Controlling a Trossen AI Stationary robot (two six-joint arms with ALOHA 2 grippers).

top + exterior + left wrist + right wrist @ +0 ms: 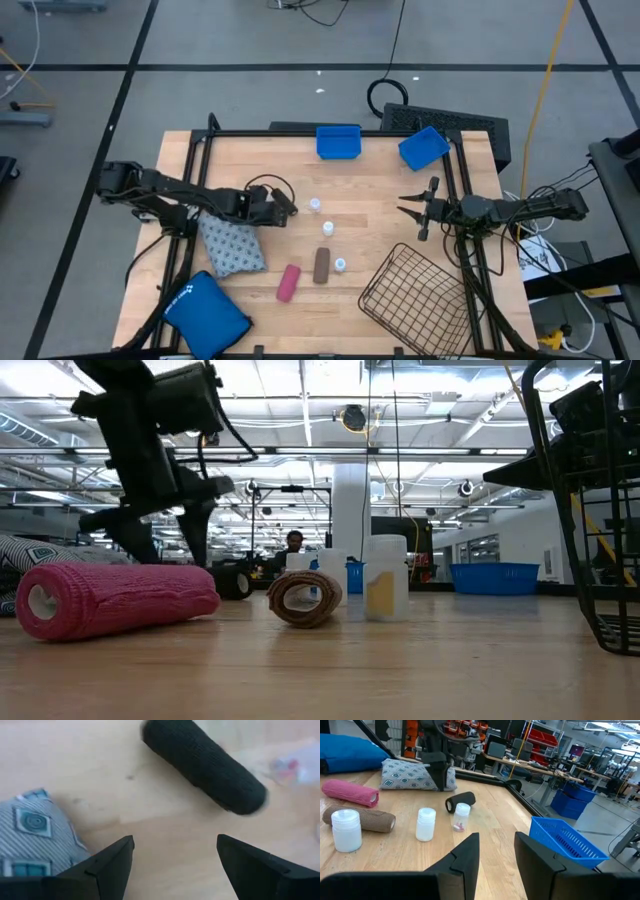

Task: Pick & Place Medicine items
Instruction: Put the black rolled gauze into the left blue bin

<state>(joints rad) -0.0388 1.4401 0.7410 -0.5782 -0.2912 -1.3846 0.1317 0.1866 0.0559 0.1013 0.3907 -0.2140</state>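
My left gripper [291, 208] [175, 865] stands open over the wood table, pointing steeply down, with nothing between its fingers. A black roll [205, 767] [460, 800] lies flat on the table just beyond the fingertips. The grey-blue patterned soft pack [232, 246] [35, 835] lies beside the gripper. A pink roll [288, 283] and a brown roll [322, 265] lie nearer the front edge. Three small white vials [314, 204] [327, 229] [340, 264] stand upright among them. My right gripper [412, 212] [497, 850] waits at the right, level and open, holding nothing.
A wire basket [415, 295] sits tilted at the front right. Two blue bins [338, 141] [423, 147] stand at the far edge. A large plain blue pouch [205, 310] lies at the front left. A black frame [300, 133] borders the table.
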